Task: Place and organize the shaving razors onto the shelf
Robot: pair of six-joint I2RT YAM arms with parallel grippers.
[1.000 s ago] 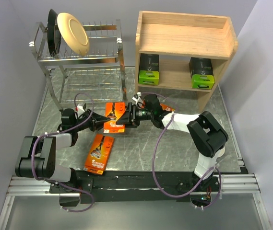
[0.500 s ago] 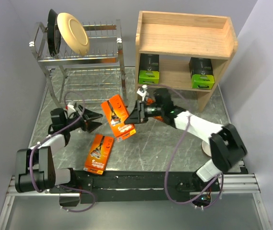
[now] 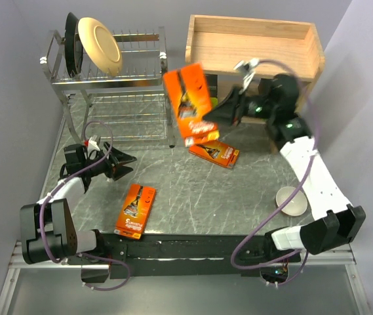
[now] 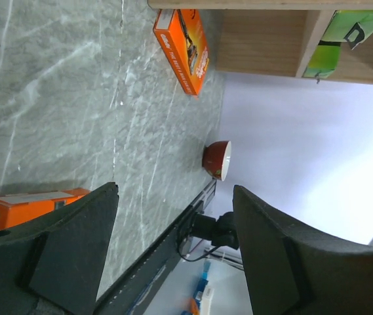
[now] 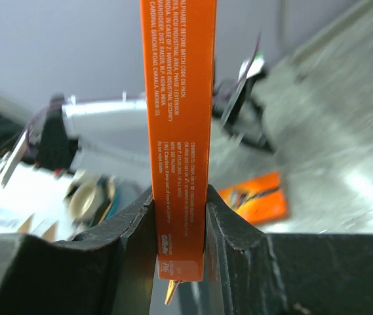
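The orange pack (image 3: 189, 104) has risen off the grey marbled table (image 3: 193, 190), clamped in the right gripper (image 3: 211, 117); left gripper (image 3: 127, 167) splayed wide.

Chrome wire rack (image 3: 122, 80) back left — beige plate (image 3: 99, 44), dark plate (image 3: 72, 47) upright on top. Bowl (image 3: 291, 201) on marbled table (image 3: 193, 197), right.

1 razor pack (image 3: 214, 152) lies on table (image 3: 252, 197) before shelf (image 3: 252, 47).
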